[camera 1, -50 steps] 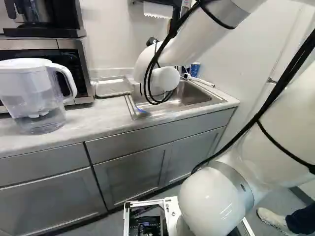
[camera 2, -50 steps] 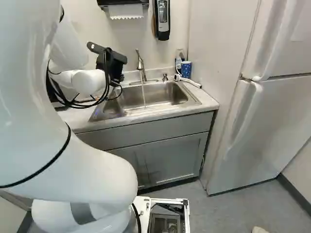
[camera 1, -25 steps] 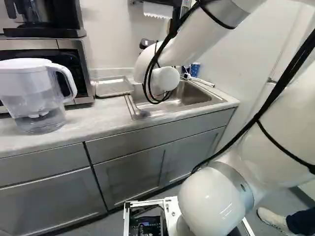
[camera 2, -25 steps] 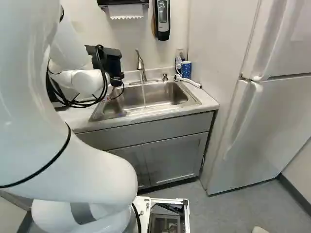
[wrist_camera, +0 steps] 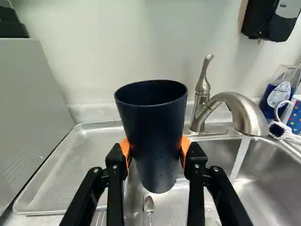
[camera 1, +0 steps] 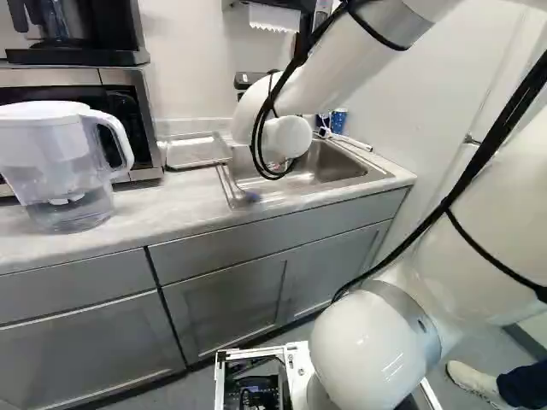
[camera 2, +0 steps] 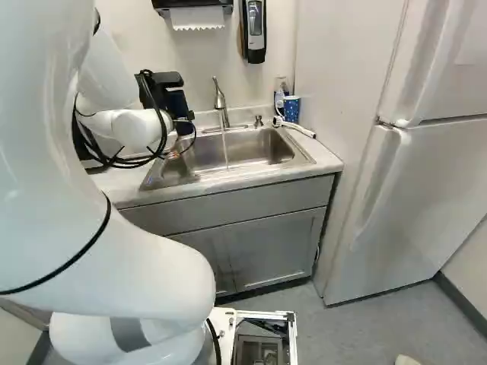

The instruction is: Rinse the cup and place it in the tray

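Observation:
The black gripper (camera 2: 163,91) is over the back-left corner of the sink in the right base view, its fingertips hidden. In the wrist view the gripper (wrist_camera: 154,149) is shut on a dark blue cup (wrist_camera: 153,136), an orange pad on either side. The cup stands upright, mouth up, above the sink's edge between tray and faucet. The metal tray (wrist_camera: 84,155) lies flat on the counter beside the sink (camera 2: 243,148). Water (wrist_camera: 240,157) runs from the faucet (wrist_camera: 235,108), apart from the cup.
A spoon (wrist_camera: 149,205) lies in the sink below the cup. The microwave (camera 1: 128,111) flanks the tray; a water pitcher (camera 1: 64,166) stands on the counter. Beyond the faucet are a soap bottle (wrist_camera: 277,96), a brush (wrist_camera: 277,129) and a spotted blue cup (camera 2: 291,109). A fridge (camera 2: 411,205) stands right.
The gripper has turned at the wrist from a tilted to a more level stance, the cup turning with it. The rest of the arm and the base look unmoved.

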